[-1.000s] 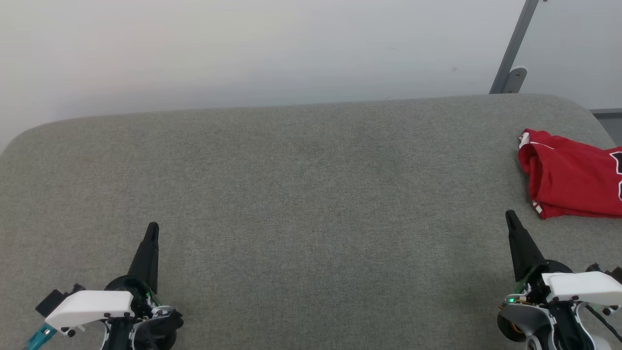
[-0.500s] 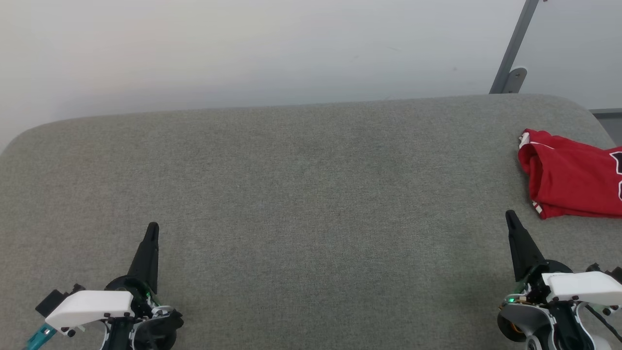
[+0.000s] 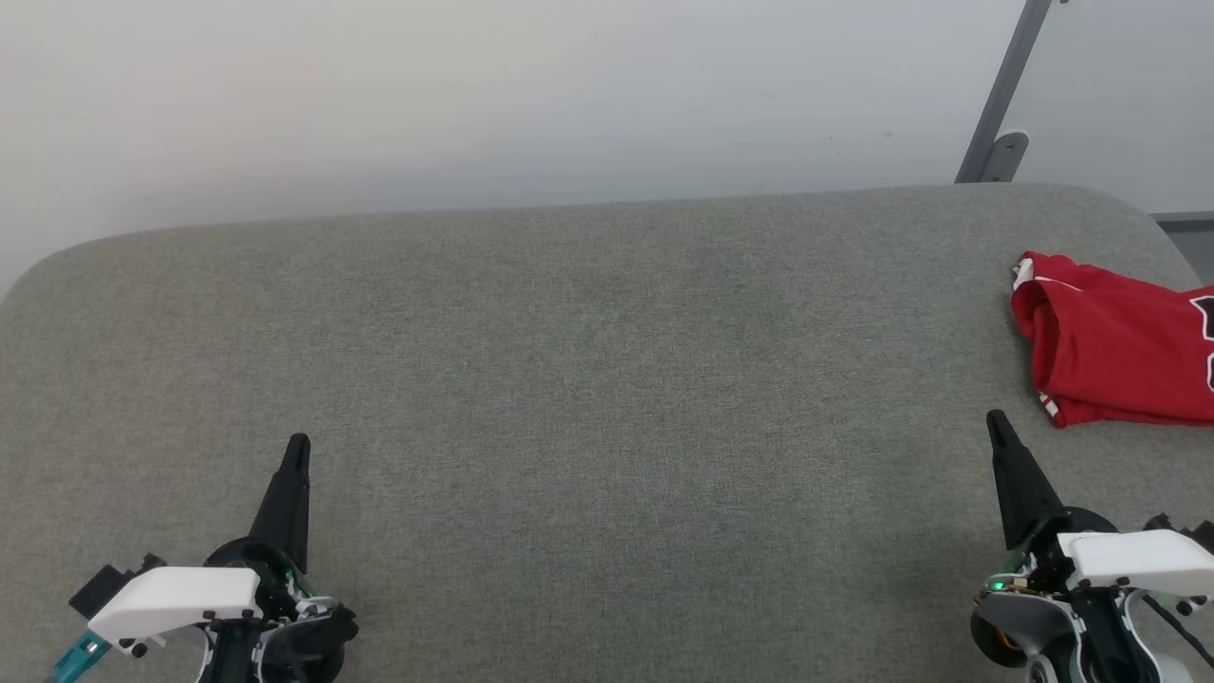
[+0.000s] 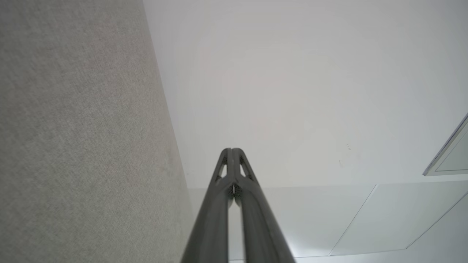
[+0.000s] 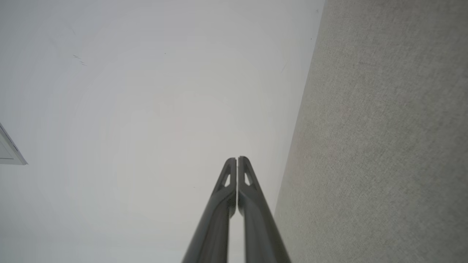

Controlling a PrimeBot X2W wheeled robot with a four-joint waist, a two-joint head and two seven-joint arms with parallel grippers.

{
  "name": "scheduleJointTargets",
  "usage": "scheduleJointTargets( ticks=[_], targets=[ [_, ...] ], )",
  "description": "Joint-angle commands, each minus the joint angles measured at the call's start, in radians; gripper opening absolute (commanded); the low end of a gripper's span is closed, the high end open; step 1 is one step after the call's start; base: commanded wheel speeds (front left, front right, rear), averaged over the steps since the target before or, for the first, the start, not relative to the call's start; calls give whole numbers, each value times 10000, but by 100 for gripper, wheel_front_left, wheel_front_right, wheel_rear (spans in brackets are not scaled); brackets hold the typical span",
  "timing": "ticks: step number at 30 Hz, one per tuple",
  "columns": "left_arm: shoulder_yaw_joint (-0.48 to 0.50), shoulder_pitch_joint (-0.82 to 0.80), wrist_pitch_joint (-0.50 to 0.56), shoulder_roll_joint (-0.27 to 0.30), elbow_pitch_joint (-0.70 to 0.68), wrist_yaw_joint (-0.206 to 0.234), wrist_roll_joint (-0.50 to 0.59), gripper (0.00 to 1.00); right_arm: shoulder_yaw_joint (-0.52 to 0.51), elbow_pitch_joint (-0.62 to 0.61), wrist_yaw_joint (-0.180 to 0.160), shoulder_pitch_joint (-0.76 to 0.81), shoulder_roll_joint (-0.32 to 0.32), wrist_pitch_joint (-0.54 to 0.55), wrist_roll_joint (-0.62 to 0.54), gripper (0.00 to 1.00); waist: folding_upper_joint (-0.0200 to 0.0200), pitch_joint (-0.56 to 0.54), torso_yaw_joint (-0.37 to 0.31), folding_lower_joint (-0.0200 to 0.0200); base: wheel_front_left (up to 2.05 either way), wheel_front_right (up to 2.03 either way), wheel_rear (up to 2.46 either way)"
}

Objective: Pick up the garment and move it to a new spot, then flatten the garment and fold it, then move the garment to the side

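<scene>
The garment is located at the desk's right edge. The fingers of the left gripper and right gripper are pressed together, empty, above the near side.

The left gripper has its two dark fingers pressed tight together, pointing forward. The right gripper looks the same. Both tips lean a little toward each other.

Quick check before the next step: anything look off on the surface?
Nothing spilled or damaged. The garment lies at the right edge of the grey surface, its left end bunched, partly out of frame. The left claw and right claw rest shut, empty.
</scene>
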Motion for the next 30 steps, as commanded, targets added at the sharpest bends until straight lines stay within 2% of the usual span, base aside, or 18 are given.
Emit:
scheduleJointTargets(
  ticks=[1, 30],
  targets=[
    [-6, -126, 37, 11, -2, -55, -15, 0, -7, -32, -3, -42, 15, 11, 38, 0, 0, 0, 0, 0, 0, 0, 0],
    [-4, -127, 37, 10, -3, -55, -14, 0, -5, -32, -3, -42, 15, 10, 39, 0, 0, 0, 0, 0, 0, 0, 0]
  ],
)
